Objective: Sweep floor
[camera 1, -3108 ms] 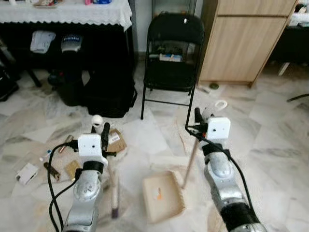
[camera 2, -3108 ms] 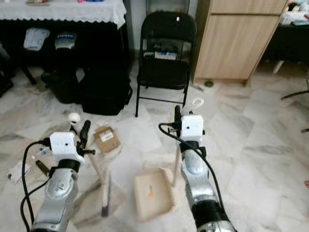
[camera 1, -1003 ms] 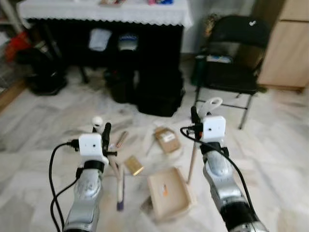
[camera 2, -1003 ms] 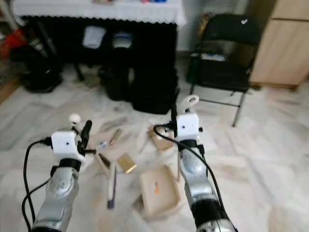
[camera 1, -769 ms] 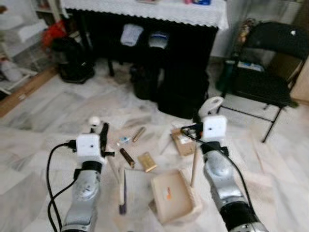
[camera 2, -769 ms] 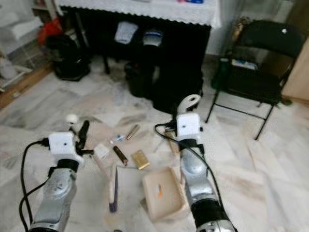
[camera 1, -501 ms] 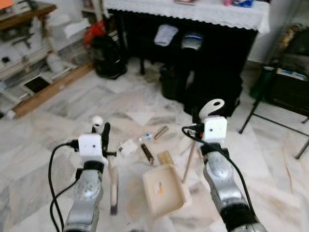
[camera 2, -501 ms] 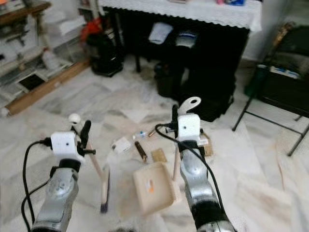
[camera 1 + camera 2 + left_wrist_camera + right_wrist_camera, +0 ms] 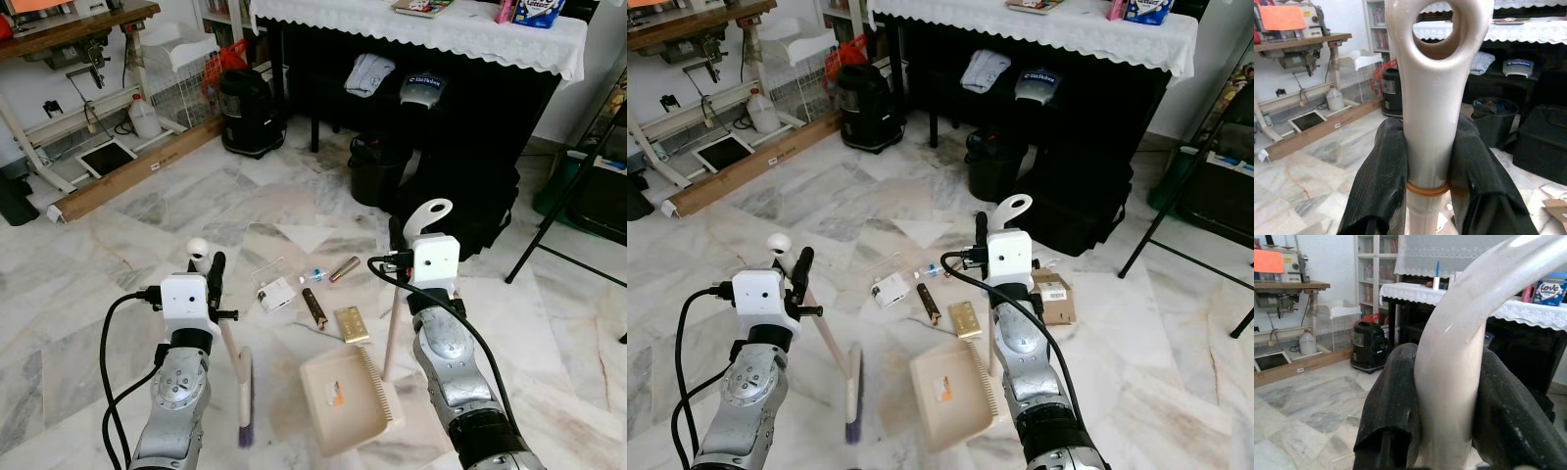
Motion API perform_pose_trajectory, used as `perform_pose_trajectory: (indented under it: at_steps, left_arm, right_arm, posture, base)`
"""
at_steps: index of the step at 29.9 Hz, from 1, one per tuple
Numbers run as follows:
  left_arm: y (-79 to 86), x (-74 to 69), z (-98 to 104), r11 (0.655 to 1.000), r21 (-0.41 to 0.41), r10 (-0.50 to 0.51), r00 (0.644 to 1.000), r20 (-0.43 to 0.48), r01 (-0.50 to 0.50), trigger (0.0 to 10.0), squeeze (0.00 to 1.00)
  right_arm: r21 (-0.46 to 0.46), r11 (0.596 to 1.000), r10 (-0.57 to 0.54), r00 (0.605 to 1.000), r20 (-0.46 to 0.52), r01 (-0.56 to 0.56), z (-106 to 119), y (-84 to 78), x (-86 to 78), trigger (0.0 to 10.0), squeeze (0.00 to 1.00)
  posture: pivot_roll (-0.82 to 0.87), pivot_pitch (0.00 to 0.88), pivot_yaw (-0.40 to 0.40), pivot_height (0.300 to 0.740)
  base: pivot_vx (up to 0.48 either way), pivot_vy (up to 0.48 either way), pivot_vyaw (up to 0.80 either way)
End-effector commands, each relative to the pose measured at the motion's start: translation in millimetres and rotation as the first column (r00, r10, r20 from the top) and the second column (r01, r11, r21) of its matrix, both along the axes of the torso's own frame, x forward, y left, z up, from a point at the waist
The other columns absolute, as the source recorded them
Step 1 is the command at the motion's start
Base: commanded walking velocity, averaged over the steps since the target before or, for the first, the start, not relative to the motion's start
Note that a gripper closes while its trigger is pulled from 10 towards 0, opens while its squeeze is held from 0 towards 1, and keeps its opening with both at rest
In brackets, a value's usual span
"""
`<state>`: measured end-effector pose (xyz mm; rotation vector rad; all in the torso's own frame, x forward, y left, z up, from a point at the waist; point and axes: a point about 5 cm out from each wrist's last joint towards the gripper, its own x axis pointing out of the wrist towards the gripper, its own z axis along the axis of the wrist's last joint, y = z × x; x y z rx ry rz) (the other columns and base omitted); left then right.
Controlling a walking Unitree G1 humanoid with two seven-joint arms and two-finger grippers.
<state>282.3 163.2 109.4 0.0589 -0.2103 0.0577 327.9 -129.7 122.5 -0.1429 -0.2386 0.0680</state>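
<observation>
My left gripper [image 9: 207, 267] is shut on the cream handle of a broom [image 9: 231, 354], whose purple-bristled head [image 9: 245, 399] rests on the marble floor. In the left wrist view the black fingers [image 9: 1382, 171] clamp the handle just below its ring top. My right gripper [image 9: 409, 238] is shut on the upright handle of a beige dustpan [image 9: 345, 402], which sits on the floor between my arms. Just beyond the pan lies litter: a gold card [image 9: 351, 324], a dark stick [image 9: 313, 308], a white box [image 9: 275, 295], a brown tube [image 9: 343, 269] and a small bottle [image 9: 313, 277].
A black table with a white lace cloth [image 9: 421, 34] stands ahead, black bags [image 9: 460, 196] and a bin [image 9: 370, 181] under it. A black vacuum [image 9: 248, 113] and a wooden plank [image 9: 132, 171] lie to the left, a folding chair [image 9: 588, 186] to the right. A cardboard box [image 9: 1054, 294] lies by the right arm.
The whole view has swung left: the chair and cabinet slid off to the right and the table and workshop corner came in. Both grippers keep their hold on broom and dustpan.
</observation>
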Motion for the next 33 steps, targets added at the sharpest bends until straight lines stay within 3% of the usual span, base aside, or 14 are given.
perform_pose_trajectory:
  at_steps: [1, 7, 12, 26, 33]
  left_arm:
    - [-0.4, 2.5, 11.1, 1.0, 0.027, 0.001, 0.999, 0.049, -0.002, 10.0, 0.0]
    - [-0.4, 2.5, 11.0, 1.0, 0.026, 0.003, 0.999, 0.049, -0.005, 10.0, 0.0]
    - [-0.1, 2.2, 10.9, 1.0, 0.024, 0.008, 0.999, 0.049, -0.009, 10.0, 0.0]
    - [0.7, 2.0, 10.6, 0.999, 0.029, 0.015, 0.999, 0.048, -0.016, 10.0, 0.0]
    - [1.0, 1.7, 10.6, 0.999, 0.034, 0.024, 0.998, 0.05, -0.026, 10.0, 0.0]
  right_arm:
    - [0.014, 1.0, 0.005, 0.999, 0.036, -0.006, 9.6, 1.8, 2.2, 10.0, 0.0]
    - [0.003, 1.0, 0.008, 0.999, 0.038, -0.008, 9.8, 1.8, 2.1, 10.0, 0.0]
    - [0.001, 1.0, 0.013, 0.999, 0.038, -0.013, 9.7, 2.7, 1.7, 10.0, 0.0]
    - [0.011, 1.0, 0.015, 0.999, 0.037, -0.016, 9.6, 2.4, 1.7, 10.0, 0.0]
    - [0.006, 1.0, 0.016, 0.999, 0.034, -0.016, 9.3, 2.1, 1.7, 10.0, 0.0]
  posture:
    - [0.09, 0.06, -0.007, 0.74]
    - [0.09, 0.061, -0.007, 0.74]
    - [0.09, 0.061, -0.008, 0.74]
    - [0.09, 0.062, -0.012, 0.74]
    - [0.09, 0.061, -0.014, 0.74]
  base:
    - [0.0, -0.251, 0.0]
    - [0.0, -0.256, 0.0]
    - [0.0, -0.249, 0.69]
    - [0.0, 0.0, 0.0]
    - [0.0, -0.249, 0.0]
